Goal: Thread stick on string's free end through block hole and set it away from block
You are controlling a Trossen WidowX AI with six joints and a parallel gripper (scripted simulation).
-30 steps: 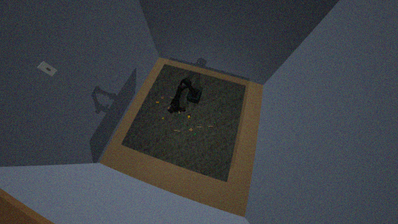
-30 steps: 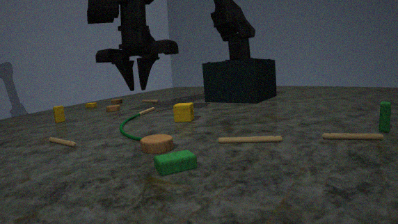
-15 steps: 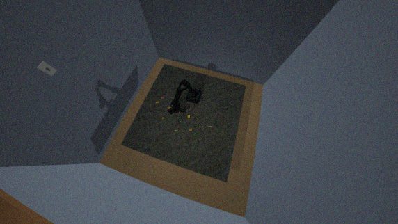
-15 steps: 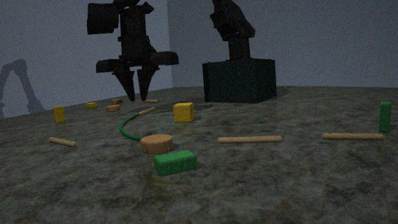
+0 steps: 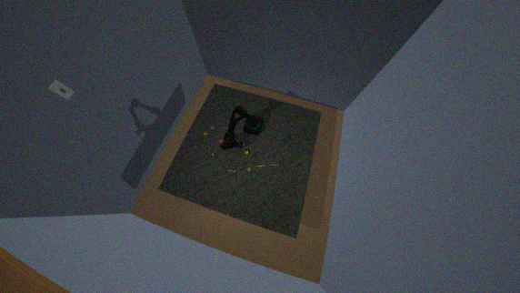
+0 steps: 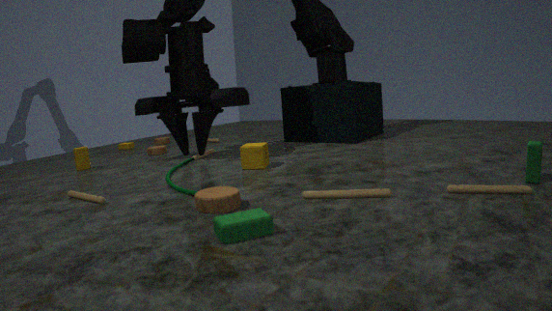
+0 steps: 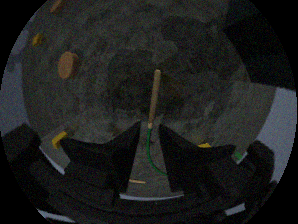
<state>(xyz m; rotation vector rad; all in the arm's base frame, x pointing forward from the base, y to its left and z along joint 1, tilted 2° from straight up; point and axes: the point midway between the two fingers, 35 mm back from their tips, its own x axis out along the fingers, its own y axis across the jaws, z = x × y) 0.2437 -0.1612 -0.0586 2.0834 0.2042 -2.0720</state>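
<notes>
The wooden stick (image 7: 155, 95) (image 6: 206, 154) on the string's end lies on the table. The green string (image 7: 149, 150) (image 6: 169, 176) curves from it to the round wooden button (image 6: 218, 200). My gripper (image 6: 194, 154) (image 7: 149, 125) points down with its fingers partly open, low over the stick's string end. In the wrist view that end shows between the fingertips, with a gap on both sides; nothing is gripped. The yellow block (image 6: 254, 155) (image 5: 246, 152) stands right of the gripper in the exterior view; its hole cannot be made out now.
Loose sticks (image 6: 346, 193) (image 6: 489, 189) (image 6: 86, 197) lie around. A green block (image 6: 243, 226) is in front of the button, a green upright piece (image 6: 534, 162) far right. A yellow upright piece (image 6: 82, 158) and a wooden disc (image 6: 156, 150) (image 7: 68, 65) are left. The robot base (image 6: 333, 112) stands behind.
</notes>
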